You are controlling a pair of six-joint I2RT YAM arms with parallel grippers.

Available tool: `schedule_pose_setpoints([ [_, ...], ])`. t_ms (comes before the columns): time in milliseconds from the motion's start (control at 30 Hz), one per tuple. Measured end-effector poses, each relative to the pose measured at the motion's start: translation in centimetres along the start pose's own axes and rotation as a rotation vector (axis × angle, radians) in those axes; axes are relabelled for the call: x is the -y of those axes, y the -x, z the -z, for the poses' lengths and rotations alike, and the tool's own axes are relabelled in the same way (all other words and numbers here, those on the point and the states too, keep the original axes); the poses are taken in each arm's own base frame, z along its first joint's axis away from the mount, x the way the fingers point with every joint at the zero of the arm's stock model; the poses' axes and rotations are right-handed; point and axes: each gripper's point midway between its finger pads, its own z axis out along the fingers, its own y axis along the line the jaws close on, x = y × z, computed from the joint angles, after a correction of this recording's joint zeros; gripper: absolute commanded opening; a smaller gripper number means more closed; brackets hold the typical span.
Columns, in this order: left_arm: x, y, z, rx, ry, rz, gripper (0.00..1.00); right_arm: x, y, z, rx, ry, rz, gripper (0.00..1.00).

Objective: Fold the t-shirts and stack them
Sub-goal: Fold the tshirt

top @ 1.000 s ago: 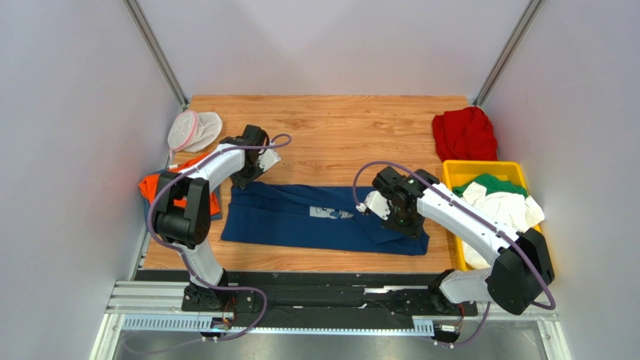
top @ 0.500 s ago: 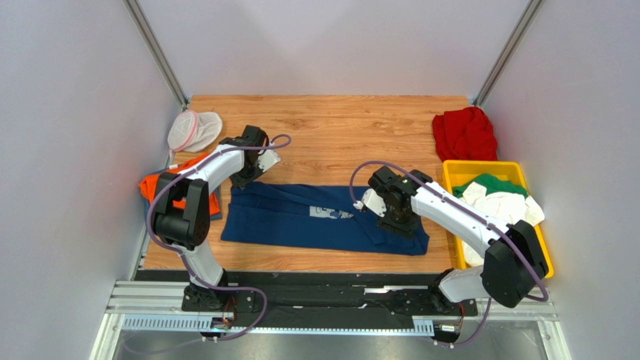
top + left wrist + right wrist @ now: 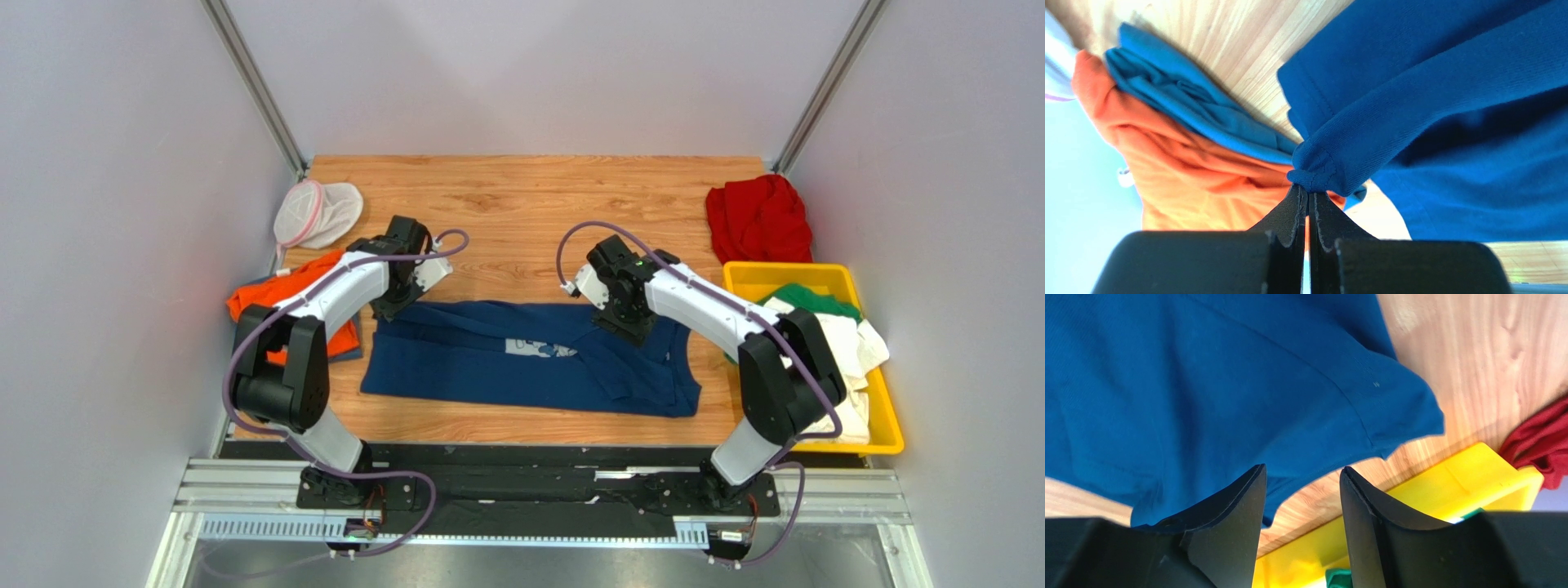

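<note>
At mid-frame on the counter [image 3: 528,208] the navy t-shirt [image 3: 528,368] lies spread, its upper-left corner pinched by the left fingers [image 3: 1290,215] for a fold, while the right fingers [image 3: 1229,527] hover parted and empty, seemingly ready to take the opposite edge.

navy t-shirt [image 3: 466,368]: deep blue, pale print [image 3: 540,348] | left t-shirt [image 3: 272,294]: orange | far-right t-shirt [image 3: 758,218]: red | bin [image 3: 785,272]: yellow, with a green t-shirt [image 3: 803,298] and a white t-shirt [image 3: 834,337] | pouch [image 3: 313,211]: white mesh, pink rim | table [image 3: 528,208]: light wood grain
</note>
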Motion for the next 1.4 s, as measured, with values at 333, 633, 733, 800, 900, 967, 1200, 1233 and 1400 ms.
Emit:
schedule_pose_setpoints([
  [333, 0.0, -0.4, 2.0, 0.051, 0.012, 0.030, 0.02, -0.7, -0.4, -1.8, -0.027, 0.020, 0.006, 0.51],
  [633, 2.3, -2.7, 0.6, -0.019, -0.032, 0.032, 0.25, -1.4, -1.4, -2.4, -0.053, 0.034, 0.012, 0.51],
  [733, 2.9, -3.6, 0.4, -0.047, -0.035, 0.043, 0.35, -1.8, -2.0, -2.5, -0.064, 0.040, 0.015, 0.51],
  [800, 3.1, -4.1, 0.4, -0.057, -0.037, 0.046, 0.42, -1.9, -2.2, -2.6, -0.069, 0.043, 0.016, 0.51],
  [900, 3.1, -4.2, 0.6, -0.053, -0.028, 0.055, 0.51, -2.0, -2.3, -2.6, -0.070, 0.047, 0.015, 0.50],
  [967, 2.9, -4.1, 0.8, -0.045, -0.020, 0.063, 0.53, -2.1, -2.2, -2.6, -0.067, 0.050, 0.012, 0.50],
  [1200, 2.0, -2.7, 1.7, 0.011, -0.012, 0.083, 0.55, -2.3, -2.4, -2.8, -0.070, 0.052, 0.009, 0.50],
  [1233, 1.7, -1.9, 2.2, 0.036, -0.014, 0.090, 0.56, -2.3, -2.5, -2.8, -0.072, 0.053, 0.009, 0.50],
  [1400, 0.4, 1.1, 4.1, 0.150, -0.033, 0.124, 0.57, -2.2, -2.3, -2.6, -0.060, 0.045, 0.001, 0.51],
])
